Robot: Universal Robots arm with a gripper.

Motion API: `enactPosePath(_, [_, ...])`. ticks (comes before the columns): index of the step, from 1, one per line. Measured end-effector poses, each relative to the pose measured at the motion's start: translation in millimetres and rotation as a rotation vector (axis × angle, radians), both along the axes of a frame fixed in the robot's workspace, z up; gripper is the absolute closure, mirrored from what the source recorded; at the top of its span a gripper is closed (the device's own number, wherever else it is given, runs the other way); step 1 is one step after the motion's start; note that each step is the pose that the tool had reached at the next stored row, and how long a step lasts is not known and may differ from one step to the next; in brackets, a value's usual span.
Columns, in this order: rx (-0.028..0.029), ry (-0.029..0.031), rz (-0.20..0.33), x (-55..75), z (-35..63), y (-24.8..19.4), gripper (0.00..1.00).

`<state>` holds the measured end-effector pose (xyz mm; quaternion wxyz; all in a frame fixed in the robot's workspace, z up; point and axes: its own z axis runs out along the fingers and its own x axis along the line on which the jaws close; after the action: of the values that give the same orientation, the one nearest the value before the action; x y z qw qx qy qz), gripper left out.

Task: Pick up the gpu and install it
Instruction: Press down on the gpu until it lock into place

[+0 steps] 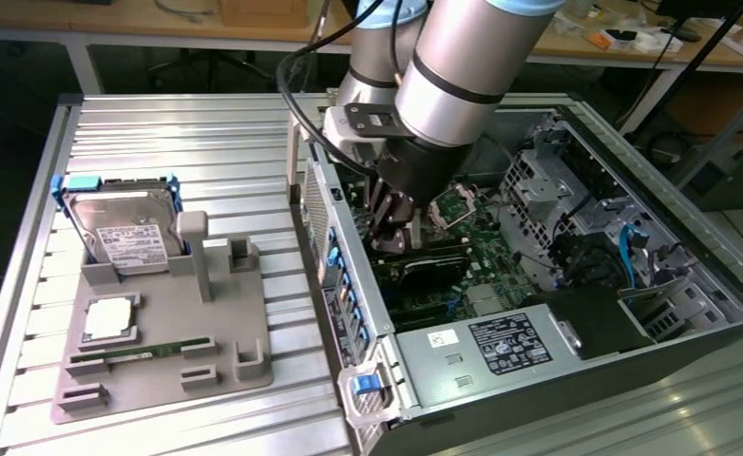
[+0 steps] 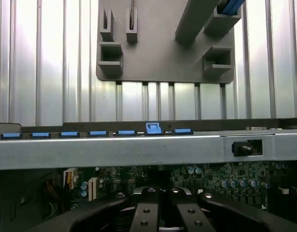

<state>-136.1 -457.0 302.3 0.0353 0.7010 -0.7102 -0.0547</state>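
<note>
Our hand is clenched, fingers together, low inside the open computer case, its tips down on the gpu, the dark card lying just beneath them across the motherboard. We cannot tell whether the card is fully seated in its slot. To do this well, we judge we should press straight down and evenly, keeping the card square to the board. Beyond the case wall, on the ribbed desk, stands the grey fixture holding the hard drive and RAM stick.
</note>
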Motion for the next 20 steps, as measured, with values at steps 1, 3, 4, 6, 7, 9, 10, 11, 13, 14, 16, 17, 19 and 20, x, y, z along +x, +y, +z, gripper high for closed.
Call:
enactPosePath(1, [0.0001,-0.0001,0.000,-0.9,-0.1,0.1,0.89])
enactPosePath(3, [0.0000,-0.0001,0.000,-3.1,0.0,0.4,0.89])
enactPosePath(4, [0.0000,0.0000,0.000,-4.9,0.0,1.5,0.89])
enactPosePath(6, [0.0000,-0.0002,0.000,-6.9,-0.1,2.5,0.89])
enactPosePath(7, [0.0000,-0.0004,0.000,-8.2,-0.1,2.9,0.89])
enactPosePath(9, [0.0002,-0.0001,0.000,-10.1,-0.1,3.3,0.89])
enactPosePath(10, [0.0002,0.0000,0.000,-10.3,-0.1,3.4,0.89])
enactPosePath(11, [-0.0004,0.0000,0.000,-10.3,0.0,3.5,0.89])
enactPosePath(13, [-0.0021,-0.0001,0.000,-10.3,0.9,3.7,0.89])
enactPosePath(14, [-0.0029,-0.0001,0.000,-10.3,1.6,3.8,0.89])
enactPosePath(16, [-0.0048,0.0001,0.000,-10.3,3.4,4.0,0.89])
enactPosePath(17, [-0.0059,0.0002,0.000,-10.4,4.4,4.1,0.89])
enactPosePath(19, [-0.0072,0.0000,0.000,-10.5,5.8,4.7,0.89])
enactPosePath(20, [-0.0073,0.0000,0.000,-10.6,5.9,4.9,0.89])
